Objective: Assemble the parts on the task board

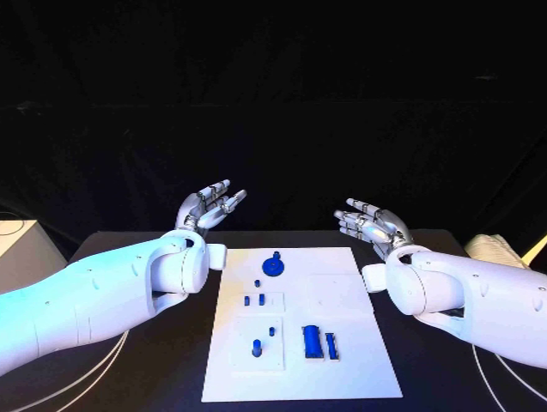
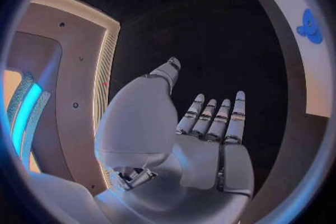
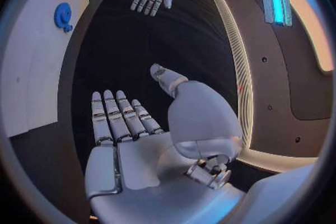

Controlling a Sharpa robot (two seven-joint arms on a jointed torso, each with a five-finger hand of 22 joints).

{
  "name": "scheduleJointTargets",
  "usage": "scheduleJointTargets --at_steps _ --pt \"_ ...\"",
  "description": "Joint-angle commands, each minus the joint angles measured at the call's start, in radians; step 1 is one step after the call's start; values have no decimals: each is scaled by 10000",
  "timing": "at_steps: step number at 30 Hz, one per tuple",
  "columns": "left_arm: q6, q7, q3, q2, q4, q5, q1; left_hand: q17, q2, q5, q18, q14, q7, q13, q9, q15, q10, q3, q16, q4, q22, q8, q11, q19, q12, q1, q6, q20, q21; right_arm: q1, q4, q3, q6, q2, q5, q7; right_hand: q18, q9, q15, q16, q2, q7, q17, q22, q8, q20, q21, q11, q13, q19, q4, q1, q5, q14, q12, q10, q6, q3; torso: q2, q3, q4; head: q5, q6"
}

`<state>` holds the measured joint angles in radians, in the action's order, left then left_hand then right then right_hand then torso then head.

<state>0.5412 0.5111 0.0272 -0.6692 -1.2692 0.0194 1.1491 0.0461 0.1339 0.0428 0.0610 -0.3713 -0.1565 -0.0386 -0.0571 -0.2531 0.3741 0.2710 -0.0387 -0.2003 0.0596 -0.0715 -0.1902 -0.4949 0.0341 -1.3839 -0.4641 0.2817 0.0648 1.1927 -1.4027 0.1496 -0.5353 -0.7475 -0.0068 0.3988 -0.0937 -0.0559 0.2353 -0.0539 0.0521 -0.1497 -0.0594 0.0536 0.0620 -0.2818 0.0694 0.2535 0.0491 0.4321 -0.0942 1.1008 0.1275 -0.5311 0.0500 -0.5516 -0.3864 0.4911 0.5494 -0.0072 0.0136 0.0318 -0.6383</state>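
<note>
The white task board lies in the middle of the black table. A round blue part sits near its far end, small blue pieces lie in the middle, and a larger blue block with a thin bar beside it lies nearer me. My left hand is raised past the board's far left corner, fingers spread and empty. My right hand is raised past the far right corner, also spread and empty. The round blue part shows in both wrist views.
A pale box stands off the table's left edge. A light object lies at the table's right edge. White cables run along the table beside each arm.
</note>
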Motion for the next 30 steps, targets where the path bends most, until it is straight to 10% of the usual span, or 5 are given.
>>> scheduleJointTargets --at_steps 1,7,8,15,30 --pt "-1504 303 15 124 275 162 102 78 -2 68 310 -528 -886 -61 -88 -25 617 152 -129 -34 101 -154 -197 -700 119 -619 -519 68 206 154 201 121 1803 55 -335 -665 -518 -371 -237 -635 175 -1337 -364 237 563 -70 554 -157 170 1896 -544 1203 -217 -2881 295 -2895 -2301 117 2 -3 5 1 -1" --pt "-1671 319 27 179 419 176 150 745 -124 64 980 -4406 -1000 -270 -310 496 3772 357 -1263 219 495 -497 -510 -2838 597 -707 -1679 31 1150 303 376 273 2201 90 -381 -828 -904 -693 -683 -1210 265 -1050 -559 501 1101 27 1352 -504 152 3787 -714 1541 -284 -4230 340 -4104 -4393 198 2 -3 5 1 -1" --pt "-2295 153 17 -906 -841 60 170 891 -149 60 1147 -4936 -1103 -333 -447 678 4529 425 -1574 302 598 -737 -350 -3238 820 -720 -2449 -6 1406 463 1322 263 1263 408 -4551 -719 -904 -726 -784 -1328 290 -995 -611 535 1179 116 1482 -574 145 4048 -730 1589 -271 -4531 361 -4378 -4630 273 314 -101 -35 -107 -247" --pt "-2636 64 -31 -1556 -1723 -67 226 1287 -154 72 1222 -5774 -951 -311 -690 981 5397 765 -2243 657 821 -1241 -108 -3910 1110 -750 -3644 -208 1969 721 1812 242 1434 637 -6840 -1075 -902 -778 -962 -1476 454 -882 -739 590 1300 315 1717 -739 140 4454 -832 1741 -21 -5060 308 -4898 -5106 573 632 -165 -213 -277 -187" --pt "-2932 -35 -157 -2542 -3320 -184 351 1814 1 73 1203 -6273 -856 -282 -750 1217 5813 1279 -3127 1020 1165 -1433 32 -4316 1052 -524 -3888 -488 2672 1269 2641 198 1589 1409 -11137 -2387 -862 -900 -2239 -3844 442 -324 -2975 3772 1364 1824 6648 -1479 166 6023 -1225 2279 555 -9122 151 -6479 -6217 -107 1096 -287 -458 -517 -36"
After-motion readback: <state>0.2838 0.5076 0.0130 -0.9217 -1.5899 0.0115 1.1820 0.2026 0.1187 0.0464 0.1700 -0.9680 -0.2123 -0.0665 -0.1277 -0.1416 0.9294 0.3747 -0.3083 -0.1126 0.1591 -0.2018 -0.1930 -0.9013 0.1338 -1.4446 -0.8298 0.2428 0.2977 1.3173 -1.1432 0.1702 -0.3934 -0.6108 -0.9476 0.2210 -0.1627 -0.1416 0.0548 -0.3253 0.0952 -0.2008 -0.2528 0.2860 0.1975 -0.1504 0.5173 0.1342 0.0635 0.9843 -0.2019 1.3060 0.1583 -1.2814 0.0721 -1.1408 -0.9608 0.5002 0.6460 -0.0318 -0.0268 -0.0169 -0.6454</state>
